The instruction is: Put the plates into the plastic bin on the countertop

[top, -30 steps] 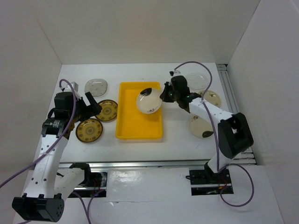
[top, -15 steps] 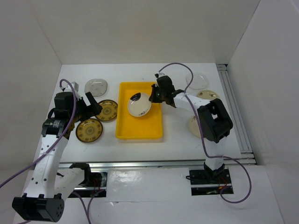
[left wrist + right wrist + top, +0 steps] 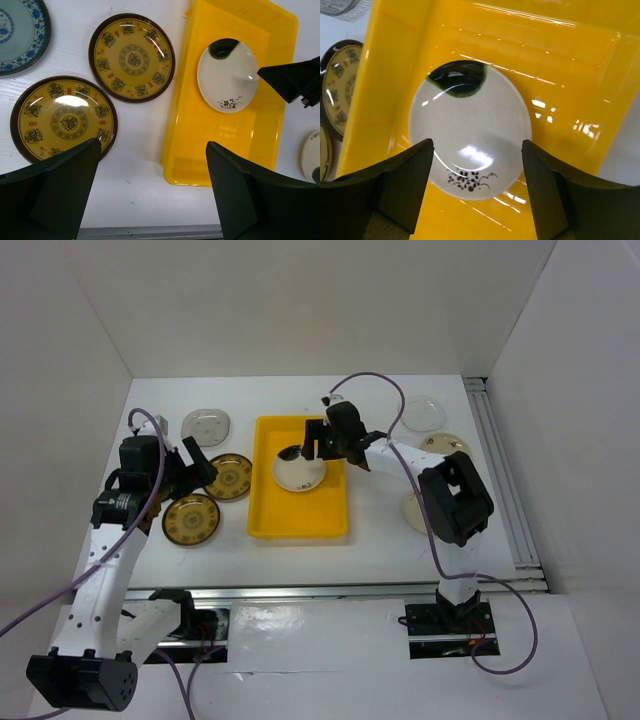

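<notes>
R gripper (image 3: 476,165) spread clear of cream plate (image 3: 470,125), flat in bin (image 3: 570,75) (only one in); L gripper (image 3: 153,145) open over brown plates (image 3: 131,57), prob. next pick

**A:** Your yellow bin (image 3: 580,65) reads as smooth, glossy plastic, with lamp streaks all over its floor.

**B:** Yep. The cream plate (image 3: 470,125) lying in it has a shiny glaze, ceramic by the look of it. Your two brown-gold plates (image 3: 131,57) gleam the same way.

**A:** The desk (image 3: 145,175) is flat matt white though. The fingers (image 3: 55,190) of your left pincer (image 3: 152,150) look like dull black plastic.

**B:** And the far plate (image 3: 421,412) looks see-through, like glass.
</notes>
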`<state>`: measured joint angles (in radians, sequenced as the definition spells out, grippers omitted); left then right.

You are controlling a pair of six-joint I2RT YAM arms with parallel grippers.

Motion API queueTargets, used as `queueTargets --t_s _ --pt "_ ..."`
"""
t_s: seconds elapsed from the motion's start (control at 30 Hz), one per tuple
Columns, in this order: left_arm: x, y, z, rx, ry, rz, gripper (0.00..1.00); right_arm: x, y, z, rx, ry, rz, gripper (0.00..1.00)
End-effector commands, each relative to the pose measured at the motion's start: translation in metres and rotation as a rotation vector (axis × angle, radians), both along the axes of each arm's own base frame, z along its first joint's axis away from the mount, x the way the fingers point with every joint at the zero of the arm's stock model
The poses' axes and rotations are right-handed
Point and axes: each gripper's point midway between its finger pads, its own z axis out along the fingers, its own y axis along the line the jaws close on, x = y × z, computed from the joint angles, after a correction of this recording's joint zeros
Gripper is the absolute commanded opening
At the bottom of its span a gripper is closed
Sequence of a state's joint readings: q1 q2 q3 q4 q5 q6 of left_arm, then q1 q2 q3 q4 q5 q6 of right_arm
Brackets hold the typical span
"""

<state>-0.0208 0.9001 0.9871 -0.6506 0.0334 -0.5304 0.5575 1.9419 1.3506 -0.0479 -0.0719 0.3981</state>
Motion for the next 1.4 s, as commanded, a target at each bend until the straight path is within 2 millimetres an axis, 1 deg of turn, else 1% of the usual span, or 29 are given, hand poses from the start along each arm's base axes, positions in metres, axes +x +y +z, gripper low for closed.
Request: queueTargets --t_s 0.0,0.03,0.07,0.13,0.17,0.2,0.27,0.3,0.33,0.37,0.4,0.47,0.5,0.53,0.57,0.63,0.7,0.73,0.8,0.83,0.87,0.9,0.93,0.97,1.0,1.03,1.13,1.33,1.37 --pt "0.003 0.012 -0.008 0.01 0.029 0.087 1.0 0.002 0.029 0.074 0.063 -0.156 0.053 0.82" --pt "0.003 0.014 -0.014 -0.004 0.059 0.124 1.0 -0.007 0.037 0.079 0.057 -0.166 0.083 0.85" --pt "0.002 0.017 -0.019 -0.008 0.083 0.156 1.0 -0.008 0.039 0.105 0.068 -0.221 0.076 1.0" --pt "-0.011 0.028 -0.033 -0.013 0.163 0.265 1.0 -0.02 0.045 0.127 0.075 -0.256 0.098 1.0" --pt "-0.019 0.03 -0.052 -0.061 0.222 0.348 1.0 -0.032 0.05 0.153 0.094 -0.305 0.117 1.0" --pt "-0.027 0.033 -0.061 -0.093 0.247 0.398 1.0 -0.04 0.052 0.163 0.104 -0.322 0.122 1.0" --pt "-0.04 0.037 -0.079 -0.179 0.278 0.519 1.0 -0.06 0.056 0.17 0.12 -0.34 0.166 1.0" --pt "-0.052 0.038 -0.099 -0.197 0.319 0.559 1.0 -0.073 0.059 0.187 0.158 -0.369 0.198 1.0" --pt "-0.058 0.038 -0.101 -0.221 0.295 0.591 1.0 -0.082 0.058 0.179 0.156 -0.361 0.229 1.0" --pt "-0.063 0.039 -0.107 -0.243 0.295 0.622 1.0 -0.091 0.061 0.18 0.171 -0.361 0.26 1.0" --pt "-0.061 0.038 -0.11 -0.284 0.27 0.654 1.0 -0.099 0.061 0.188 0.195 -0.371 0.287 1.0" --pt "-0.069 0.039 -0.121 -0.322 0.267 0.707 0.98 -0.106 0.061 0.174 0.19 -0.353 0.321 1.0" --pt "-0.069 0.038 -0.124 -0.337 0.259 0.719 0.98 -0.111 0.061 0.173 0.195 -0.347 0.337 1.0" --pt "-0.074 0.04 -0.133 -0.333 0.271 0.739 0.98 -0.114 0.062 0.169 0.198 -0.34 0.351 1.0" --pt "-0.072 0.04 -0.134 -0.344 0.256 0.743 0.98 -0.115 0.062 0.169 0.202 -0.338 0.359 1.0" --pt "-0.074 0.045 -0.145 -0.341 0.257 0.789 0.98 -0.122 0.063 0.158 0.201 -0.31 0.387 1.0" --pt "-0.076 0.05 -0.156 -0.33 0.271 0.842 0.96 -0.125 0.063 0.157 0.212 -0.317 0.398 1.0" --pt "-0.08 0.05 -0.167 -0.327 0.294 0.853 0.95 -0.127 0.063 0.161 0.223 -0.327 0.406 1.0" --pt "-0.079 0.05 -0.176 -0.34 0.303 0.873 0.93 -0.126 0.06 0.153 0.218 -0.315 0.405 1.0" --pt "-0.083 0.049 -0.186 -0.335 0.33 0.885 0.93 -0.128 0.058 0.151 0.217 -0.313 0.406 1.0" --pt "-0.083 0.049 -0.186 -0.335 0.33 0.885 0.93 -0.125 0.054 0.155 0.22 -0.322 0.395 1.0" --pt "-0.085 0.049 -0.192 -0.336 0.344 0.896 0.89 -0.127 0.054 0.151 0.222 -0.317 0.403 1.0" --pt "-0.085 0.051 -0.194 -0.328 0.338 0.903 0.87 -0.125 0.05 0.157 0.226 -0.328 0.392 1.0" --pt "-0.085 0.053 -0.194 -0.32 0.334 0.91 0.85 -0.125 0.05 0.153 0.23 -0.32 0.388 1.0" --pt "-0.085 0.053 -0.197 -0.326 0.333 0.918 0.8 -0.125 0.047 0.148 0.227 -0.309 0.388 1.0" --pt "-0.086 0.056 -0.197 -0.316 0.327 0.926 0.77 -0.123 0.044 0.155 0.238 -0.324 0.387 1.0" --pt "-0.087 0.058 -0.201 -0.321 0.318 0.947 0.68 -0.121 0.041 0.148 0.24 -0.309 0.373 1.0" --pt "-0.089 0.068 -0.206 -0.281 0.298 0.988 0.68 -0.122 0.041 0.148 0.246 -0.303 0.369 1.0" --pt "-0.087 0.068 -0.207 -0.281 0.298 0.988 0.68 -0.119 0.037 0.144 0.24 -0.296 0.359 1.0"
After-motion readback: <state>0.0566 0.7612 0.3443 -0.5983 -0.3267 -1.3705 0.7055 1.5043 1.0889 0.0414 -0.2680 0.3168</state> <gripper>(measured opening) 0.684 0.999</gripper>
